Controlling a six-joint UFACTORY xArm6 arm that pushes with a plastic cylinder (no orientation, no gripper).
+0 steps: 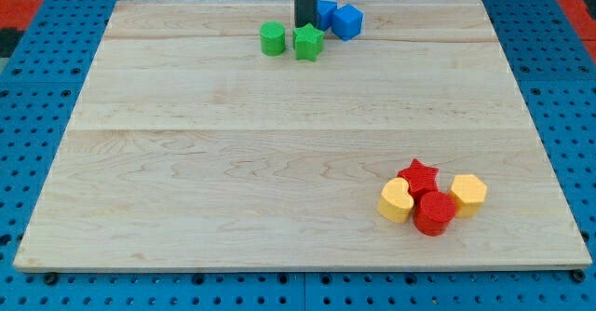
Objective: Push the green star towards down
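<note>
Near the view's top, my tip touches the green star; fingers' state: cannot tell.

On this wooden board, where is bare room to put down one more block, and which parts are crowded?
Bare wood spans the board from the green star and green cylinder down to the red star cluster, plus the whole left side. Crowded: top centre, where my tip stands just above the green star beside two blue blocks, and bottom right, around the red cylinder and two yellow blocks.
</note>
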